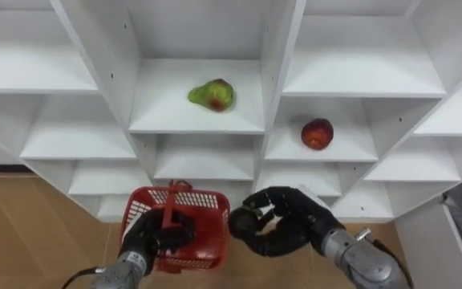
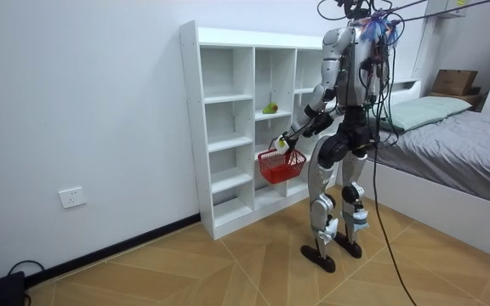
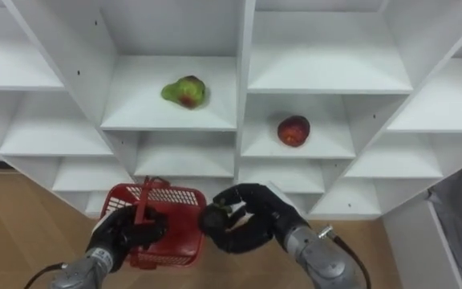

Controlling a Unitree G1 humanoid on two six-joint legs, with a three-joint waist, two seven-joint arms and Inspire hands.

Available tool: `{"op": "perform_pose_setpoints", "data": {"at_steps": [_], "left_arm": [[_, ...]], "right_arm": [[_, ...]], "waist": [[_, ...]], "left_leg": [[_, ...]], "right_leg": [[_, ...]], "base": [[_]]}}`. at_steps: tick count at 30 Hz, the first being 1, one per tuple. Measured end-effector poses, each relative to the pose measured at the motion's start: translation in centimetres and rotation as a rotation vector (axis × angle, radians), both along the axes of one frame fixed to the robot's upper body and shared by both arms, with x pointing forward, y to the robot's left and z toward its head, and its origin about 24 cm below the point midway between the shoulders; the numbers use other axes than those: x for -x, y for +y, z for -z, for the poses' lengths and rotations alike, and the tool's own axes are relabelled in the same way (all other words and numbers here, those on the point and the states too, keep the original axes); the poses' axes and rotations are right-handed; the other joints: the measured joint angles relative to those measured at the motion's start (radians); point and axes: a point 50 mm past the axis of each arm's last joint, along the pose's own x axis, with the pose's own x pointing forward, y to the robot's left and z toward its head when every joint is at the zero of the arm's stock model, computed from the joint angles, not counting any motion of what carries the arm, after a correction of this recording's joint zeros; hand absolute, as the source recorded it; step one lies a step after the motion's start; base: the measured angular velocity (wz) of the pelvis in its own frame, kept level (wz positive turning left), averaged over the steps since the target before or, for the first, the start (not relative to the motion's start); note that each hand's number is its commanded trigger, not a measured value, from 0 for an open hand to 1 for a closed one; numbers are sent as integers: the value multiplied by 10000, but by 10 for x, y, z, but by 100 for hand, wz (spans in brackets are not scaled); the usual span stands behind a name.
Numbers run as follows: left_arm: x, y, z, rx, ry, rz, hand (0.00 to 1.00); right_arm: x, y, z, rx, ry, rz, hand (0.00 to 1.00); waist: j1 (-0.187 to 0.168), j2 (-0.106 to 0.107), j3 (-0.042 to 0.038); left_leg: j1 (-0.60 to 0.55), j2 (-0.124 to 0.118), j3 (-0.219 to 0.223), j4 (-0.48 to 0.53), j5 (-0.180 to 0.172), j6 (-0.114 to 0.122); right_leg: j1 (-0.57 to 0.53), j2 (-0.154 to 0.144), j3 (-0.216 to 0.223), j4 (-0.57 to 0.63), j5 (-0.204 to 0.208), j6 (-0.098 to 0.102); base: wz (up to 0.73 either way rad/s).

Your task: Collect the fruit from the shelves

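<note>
My left hand (image 1: 157,237) is curled round the upright handle of a red plastic basket (image 1: 207,217), which hangs low before the white closet shelves. Just right of the basket's rim, my right hand (image 1: 289,226) is curled round a small dark green fruit (image 1: 245,215). On the middle shelf above lies a green and red fruit (image 1: 212,95). A red apple (image 1: 317,133) rests one compartment to the right and a little lower. In the room view I stand facing the closet with the basket (image 2: 281,164) held out in front.
The white closet (image 2: 228,127) has many open compartments with thin dividers. A bed (image 2: 458,161) stands close behind me on the room view's right. Wooden floor lies below the shelves.
</note>
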Motion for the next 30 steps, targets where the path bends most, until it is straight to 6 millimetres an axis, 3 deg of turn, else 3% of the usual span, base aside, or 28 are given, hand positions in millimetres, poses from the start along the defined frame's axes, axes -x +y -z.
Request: {"op": "perform_pose_setpoints", "data": {"at_steps": [7, 11, 30], "left_arm": [[6, -10, 7, 28, 349, 716, 100], [3, -19, 7, 153, 404, 1023, 100], [1, -28, 8, 655, 571, 1934, 100]], "right_arm": [[-10, 3, 9, 909, 171, 72, 100], [-10, 2, 17, 1317, 422, 207, 100], [-6, 3, 25, 1798, 724, 162, 100]], "waist": [[-29, 108, 44], [20, 268, 147], [9, 197, 126]], "left_leg": [[-770, 52, -4, 295, 32, 43], [-885, 33, -171, 329, 37, 50], [-902, 0, -155, 301, 61, 67]], "right_leg": [[-703, -29, -99, 214, 25, -39], [-736, -50, -228, 209, 27, -41], [-823, -101, -176, 239, 25, -38]], "base": [[2], [10], [0]]}}
